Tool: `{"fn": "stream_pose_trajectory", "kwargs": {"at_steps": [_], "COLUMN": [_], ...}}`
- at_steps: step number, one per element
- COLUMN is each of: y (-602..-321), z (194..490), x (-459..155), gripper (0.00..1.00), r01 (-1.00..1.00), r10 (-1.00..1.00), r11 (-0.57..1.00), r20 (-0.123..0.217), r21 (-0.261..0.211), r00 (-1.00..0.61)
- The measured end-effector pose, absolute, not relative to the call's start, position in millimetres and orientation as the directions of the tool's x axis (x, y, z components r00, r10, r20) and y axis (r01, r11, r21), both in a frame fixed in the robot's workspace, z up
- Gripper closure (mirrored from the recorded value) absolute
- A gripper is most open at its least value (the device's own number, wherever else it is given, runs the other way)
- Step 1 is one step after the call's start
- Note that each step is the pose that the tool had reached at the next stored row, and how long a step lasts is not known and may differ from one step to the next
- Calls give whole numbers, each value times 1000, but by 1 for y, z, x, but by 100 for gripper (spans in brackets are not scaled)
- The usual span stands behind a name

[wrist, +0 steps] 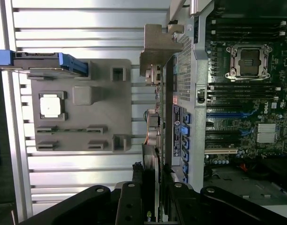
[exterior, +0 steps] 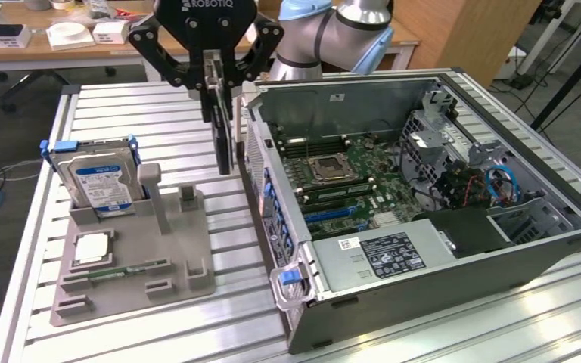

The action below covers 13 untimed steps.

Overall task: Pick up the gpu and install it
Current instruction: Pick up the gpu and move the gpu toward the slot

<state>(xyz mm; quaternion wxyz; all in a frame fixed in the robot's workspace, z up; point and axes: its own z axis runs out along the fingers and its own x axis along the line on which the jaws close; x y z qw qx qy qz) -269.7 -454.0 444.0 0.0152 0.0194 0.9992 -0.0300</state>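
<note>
While the gripper (exterior: 224, 82) clamps the gpu (exterior: 228, 144) upright, the card hangs between the gray holder (exterior: 175, 236) and the open computer case (exterior: 472, 295).

Gripper (exterior: 217, 113) at approx 11 o'clock in ext. view, pointing straight down. Black linkage fingers (exterior: 209, 83) drawn in narrow, clamped on both faces of the gpu (exterior: 227, 147), which hangs vertical, edge-on. Arm (exterior: 316, 38), grey w/ blue joint caps, sits behind the gripper at its 1–2 o'clock, wrist bent over. Wrist view: the fingers run parallel, card's upper edge pinched btwn them.
</note>
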Motion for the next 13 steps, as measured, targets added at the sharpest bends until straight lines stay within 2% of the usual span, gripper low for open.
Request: {"fn": "stream_pose_trajectory", "kwargs": {"at_steps": [13], "y": [-454], "z": [444], "x": [-263], "gripper": [74], "r01": [40], "r10": [38], "r11": [997], "r20": [-32], "r21": [-59], "r00": [-999]}}
